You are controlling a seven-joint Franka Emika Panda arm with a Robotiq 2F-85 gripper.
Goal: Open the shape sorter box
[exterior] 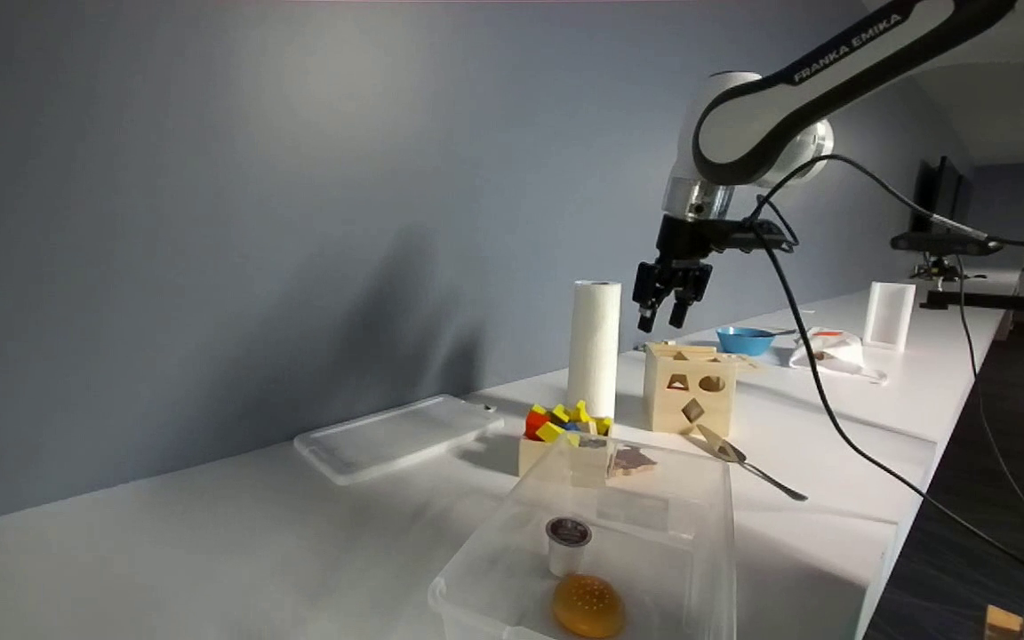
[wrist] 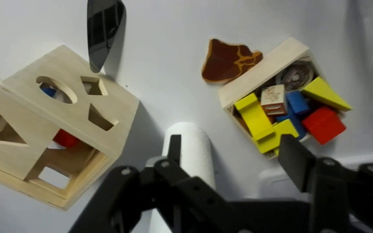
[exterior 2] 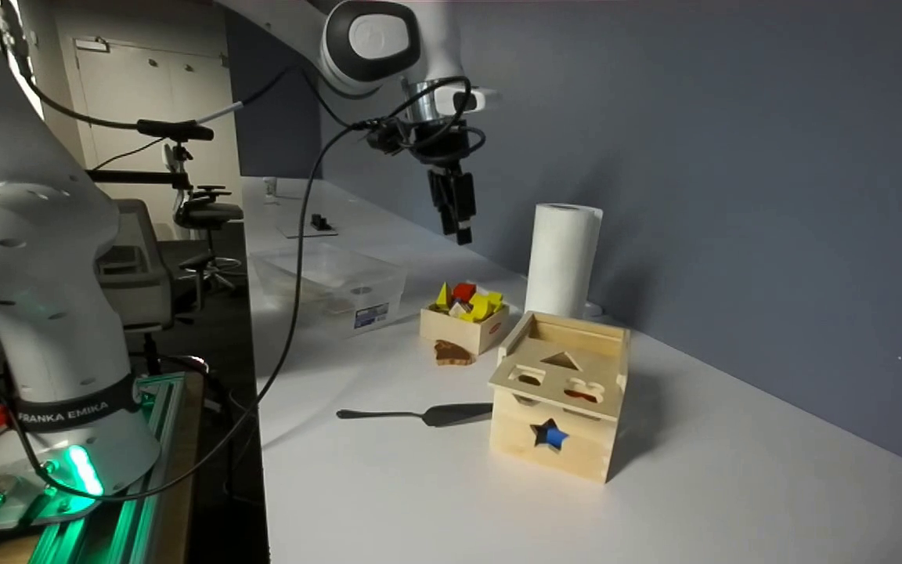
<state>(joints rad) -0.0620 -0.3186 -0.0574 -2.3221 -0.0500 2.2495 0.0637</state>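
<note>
Hovers w/ Robotiq gripper (exterior: 662,321) spread wide, well above white tbl (exterior: 210,551). In wrist vw, has wooden shape sorter box (wrist: 63,113) lower & to left, w/ lid (wrist: 34,136) part-open; block tray (wrist: 264,72) to right, bit higher.

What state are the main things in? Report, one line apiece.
End effector: open, empty.
Shape sorter box: partly open, top panel slid partway.
Wooden tray: uncovered, heaped with blocks.
Clear bin: open, bun and pod inside.
Paper towel roll: upright.
Cake server: lying down.
White lid: lying flat.
Blue bowl: upright.
</note>
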